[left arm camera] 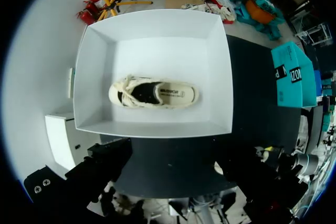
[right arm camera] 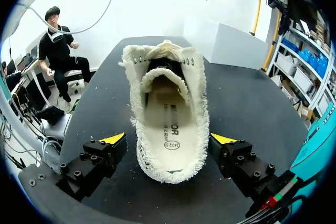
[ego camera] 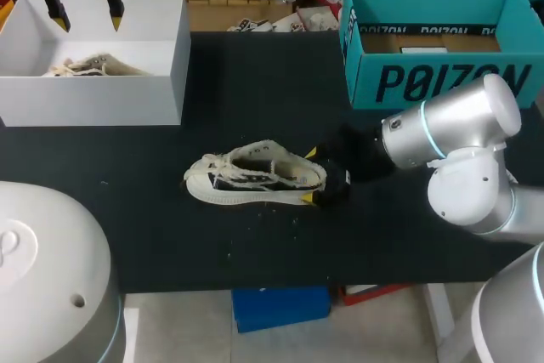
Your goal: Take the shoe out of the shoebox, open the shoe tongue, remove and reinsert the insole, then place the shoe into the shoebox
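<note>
Your right gripper (right arm camera: 168, 139), released, flanks the heel of the sneaker (right arm camera: 167, 103). Its long axis runs toward 9 o'clock, toe to the left.

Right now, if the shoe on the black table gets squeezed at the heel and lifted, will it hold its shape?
Probably only partly. The shoe has a frayed fabric upper that looks soft, so its sides would likely give inward. Its thick sole seems stiffer, so it shouldn't droop much.
</note>
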